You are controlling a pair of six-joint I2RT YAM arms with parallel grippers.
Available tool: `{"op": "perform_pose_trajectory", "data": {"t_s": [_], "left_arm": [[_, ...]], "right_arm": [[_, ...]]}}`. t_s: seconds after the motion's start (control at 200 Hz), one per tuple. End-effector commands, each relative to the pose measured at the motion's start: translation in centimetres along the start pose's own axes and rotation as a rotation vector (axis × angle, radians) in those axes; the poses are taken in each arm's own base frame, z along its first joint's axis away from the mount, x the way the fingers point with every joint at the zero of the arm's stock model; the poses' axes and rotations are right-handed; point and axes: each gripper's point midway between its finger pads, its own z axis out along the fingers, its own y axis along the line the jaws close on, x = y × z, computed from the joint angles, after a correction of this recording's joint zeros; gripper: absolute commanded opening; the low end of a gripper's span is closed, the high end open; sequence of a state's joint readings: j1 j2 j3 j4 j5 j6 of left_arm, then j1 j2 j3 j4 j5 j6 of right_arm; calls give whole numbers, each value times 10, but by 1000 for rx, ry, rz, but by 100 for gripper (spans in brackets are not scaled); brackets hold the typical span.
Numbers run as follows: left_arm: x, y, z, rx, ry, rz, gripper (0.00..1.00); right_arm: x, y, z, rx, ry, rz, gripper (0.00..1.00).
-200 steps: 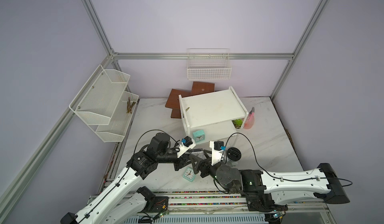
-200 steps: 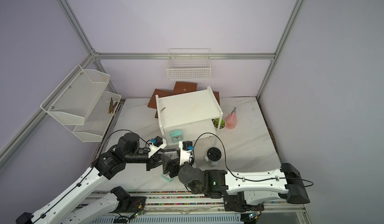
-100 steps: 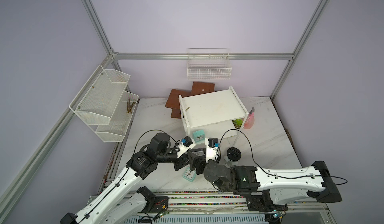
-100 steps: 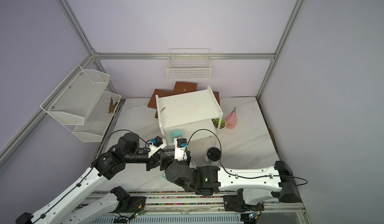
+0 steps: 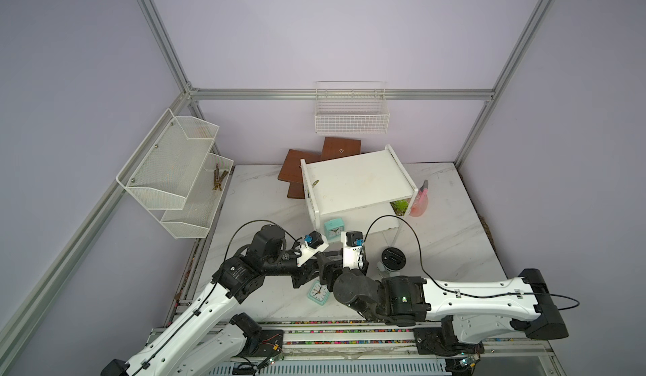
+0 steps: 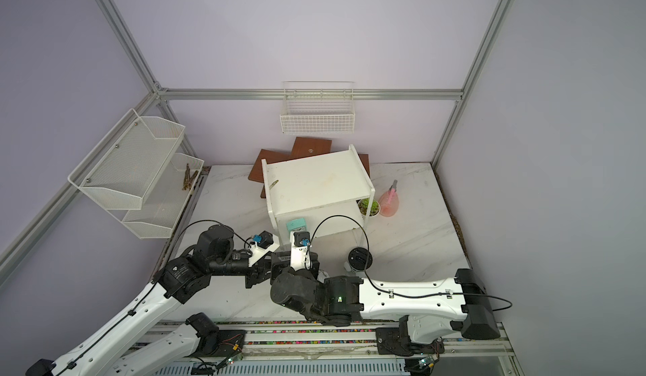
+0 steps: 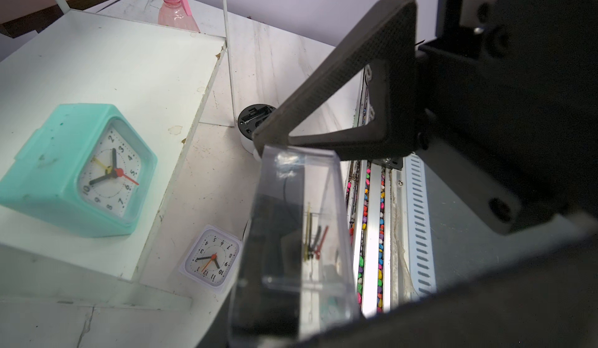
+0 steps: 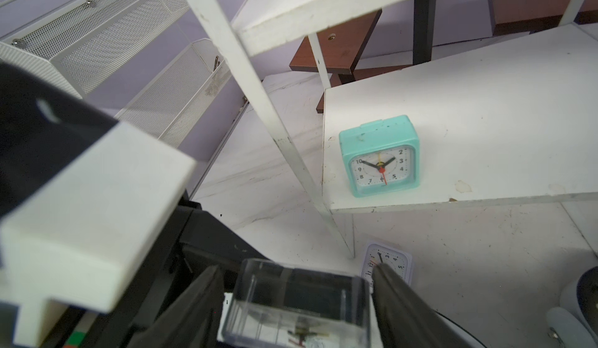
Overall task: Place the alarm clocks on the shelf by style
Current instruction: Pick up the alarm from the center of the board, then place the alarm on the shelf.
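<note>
My left gripper [image 5: 313, 273] is shut on a small square alarm clock with a clear case [image 7: 291, 233], held above the table's front. My right gripper [image 8: 295, 275] stands open astride the same clock [image 8: 297, 301]. One of its fingers [image 8: 398, 301] touches the case and the other stands a little off. A mint-green clock [image 5: 334, 226] stands upright on the lower board of the white shelf [image 5: 353, 178]. Another mint-green clock [image 5: 318, 293] lies face up on the table. A whitish square clock [image 7: 210, 259] lies by the shelf post. A round clock with a black back [image 5: 393, 257] is to the right.
A pink spray bottle [image 5: 419, 201] and a small green plant [image 5: 400, 206] stand right of the shelf. Brown boards [image 5: 304, 163] lie behind it. A mesh rack [image 5: 174, 168] hangs on the left wall and a wire basket [image 5: 351, 119] on the back wall.
My right arm has swung left to the left gripper, and its jaws have narrowed round the held clock. The left arm has stayed still.
</note>
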State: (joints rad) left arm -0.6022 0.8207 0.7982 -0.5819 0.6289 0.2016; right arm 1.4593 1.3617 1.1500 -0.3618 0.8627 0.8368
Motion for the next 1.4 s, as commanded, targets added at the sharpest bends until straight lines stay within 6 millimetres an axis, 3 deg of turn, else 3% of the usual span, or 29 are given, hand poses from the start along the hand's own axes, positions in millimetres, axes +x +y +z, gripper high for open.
{"op": "perform_pose_trajectory", "data": {"t_s": [0.0, 0.29, 0.315, 0.565, 0.7, 0.85, 0.995, 1.16, 1.395], "left_arm": [[-13, -1, -4, -6, -55, 50, 25], [-13, -1, -5, -7, -57, 52, 28], [-13, -1, -5, -7, -58, 55, 28], [-12, -1, -5, -9, -56, 56, 36], [-11, -1, -4, -7, -53, 56, 49], [-10, 0, -3, -7, -48, 56, 73], [-8, -1, -4, -7, -46, 63, 86], [-8, -2, -8, -25, -52, 83, 89], [2, 4, -7, -60, -22, 110, 91]], "right_arm": [[5, -2, 4, 15, 23, -10, 74], [9, -8, 7, 29, 30, -16, 67], [9, -8, 7, 30, 30, -18, 62], [9, -13, 7, 31, 27, -19, 48], [7, -15, 5, 19, 18, -6, 47], [3, -24, 1, 12, 2, -5, 46], [-2, -43, -3, 37, -38, -47, 46], [-10, -75, 2, 66, -65, -97, 46], [-28, -100, 16, 74, -97, -134, 46]]}}
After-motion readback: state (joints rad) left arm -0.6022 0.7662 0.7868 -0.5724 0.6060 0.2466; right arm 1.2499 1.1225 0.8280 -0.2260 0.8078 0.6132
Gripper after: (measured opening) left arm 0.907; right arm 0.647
